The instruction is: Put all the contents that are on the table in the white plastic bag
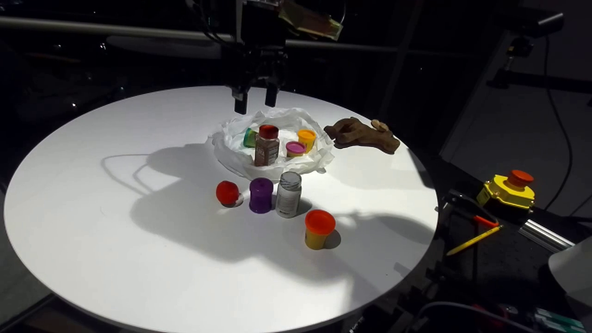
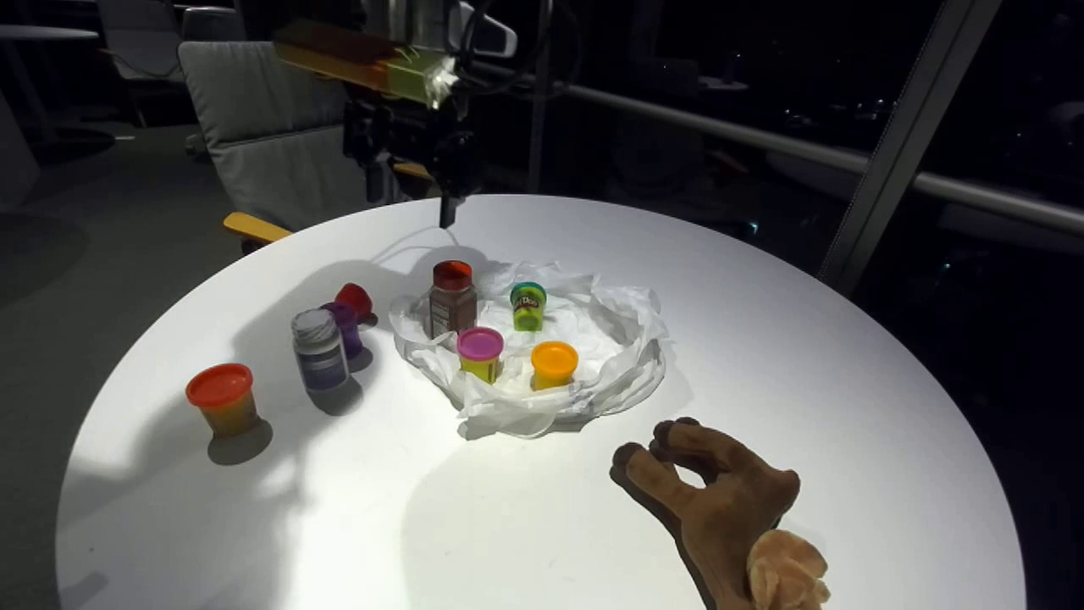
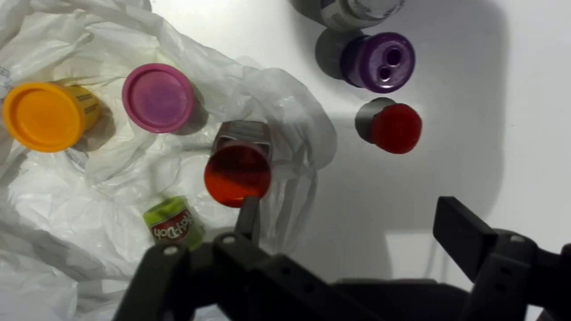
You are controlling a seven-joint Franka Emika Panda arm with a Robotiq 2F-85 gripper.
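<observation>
The white plastic bag (image 1: pixel 231 157) lies spread in a wrinkled ring on the white table (image 1: pixel 185 286). Inside it are a brown bottle (image 2: pixel 451 309) with a red lid, a pink-lidded jar (image 3: pixel 157 98), a yellow-orange-lidded jar (image 3: pixel 43 117) and a green jar (image 2: pixel 528 307) on its side or tilted. Outside the bag stand a red ball (image 3: pixel 396 128), a purple cup (image 3: pixel 379 62), a white bottle (image 1: pixel 288 196) and an orange-lidded jar (image 1: pixel 319 229). My gripper (image 3: pixel 349 203) hangs open above the bag's edge, nothing between its fingers; one fingertip overlaps the red lid in the wrist view.
A brown, hand-shaped piece (image 2: pixel 728 500) with a pale lump lies beside the bag on the table. Past the table's rim are a yellow box with a red button (image 1: pixel 508 189), a yellow pencil (image 1: pixel 474 240) and a grey chair (image 2: pixel 271 127).
</observation>
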